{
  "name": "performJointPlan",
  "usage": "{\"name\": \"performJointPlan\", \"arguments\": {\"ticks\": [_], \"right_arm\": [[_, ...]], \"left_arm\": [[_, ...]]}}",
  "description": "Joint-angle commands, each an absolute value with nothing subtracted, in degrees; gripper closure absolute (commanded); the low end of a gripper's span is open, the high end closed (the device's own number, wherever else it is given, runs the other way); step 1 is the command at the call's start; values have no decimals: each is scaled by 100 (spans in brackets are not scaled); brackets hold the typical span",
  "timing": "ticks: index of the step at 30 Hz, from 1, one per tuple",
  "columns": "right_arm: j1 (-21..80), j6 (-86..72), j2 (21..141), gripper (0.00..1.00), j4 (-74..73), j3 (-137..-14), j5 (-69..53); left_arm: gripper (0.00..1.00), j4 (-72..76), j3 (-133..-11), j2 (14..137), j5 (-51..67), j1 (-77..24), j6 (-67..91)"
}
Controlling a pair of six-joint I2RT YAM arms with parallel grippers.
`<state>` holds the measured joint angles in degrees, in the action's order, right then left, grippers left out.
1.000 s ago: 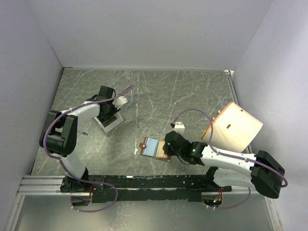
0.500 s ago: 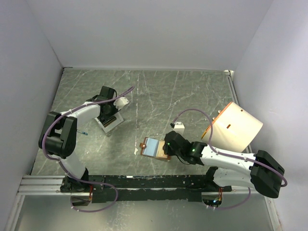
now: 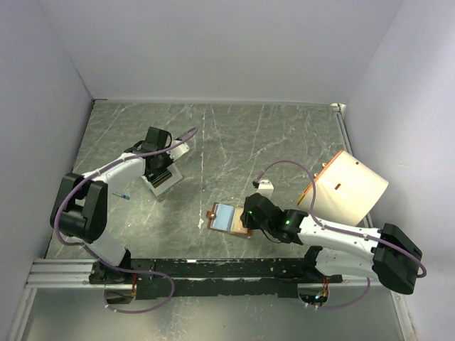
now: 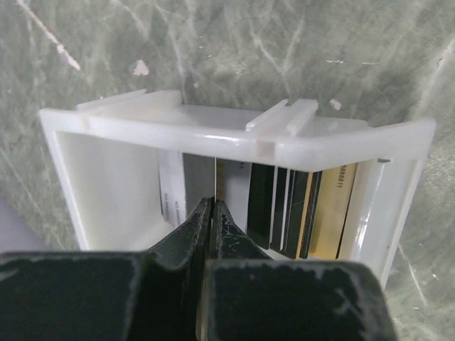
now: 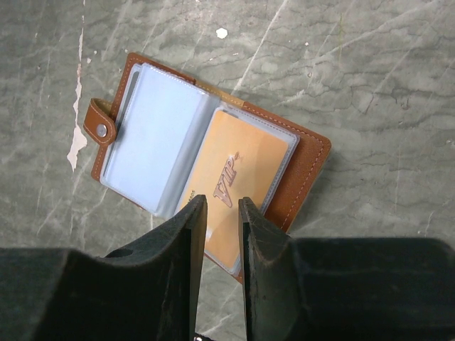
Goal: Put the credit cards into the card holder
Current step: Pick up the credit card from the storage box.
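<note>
One gold card sits sleeved in the card holder at the near edge of the table under the parted, empty right fingers, while the left fingers pinch another of the credit cards in the tray.

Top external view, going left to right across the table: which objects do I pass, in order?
white tray → card holder, lying open → cream cylinder, tipped on its side
</note>
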<state>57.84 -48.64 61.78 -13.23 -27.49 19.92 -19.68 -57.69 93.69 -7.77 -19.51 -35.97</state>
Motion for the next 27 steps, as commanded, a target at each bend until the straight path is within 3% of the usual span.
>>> {"name": "performJointPlan", "arguments": {"ticks": [1,14,27], "right_arm": [[5811,-4888,6036,75,-1296,-2672,2073],[5810,-4901,6022,75,-1341,-2720,2019],[5810,-4799,5930,74,-1206,-3306,1362]], "left_arm": [[93,-1904,-5640,9059,-1151,-2004,-3450],[93,-1942,-6001,8523,-2404,-1993,-2781],[93,-2808,-6565,7359,-1309,-1986,-1035]]}}
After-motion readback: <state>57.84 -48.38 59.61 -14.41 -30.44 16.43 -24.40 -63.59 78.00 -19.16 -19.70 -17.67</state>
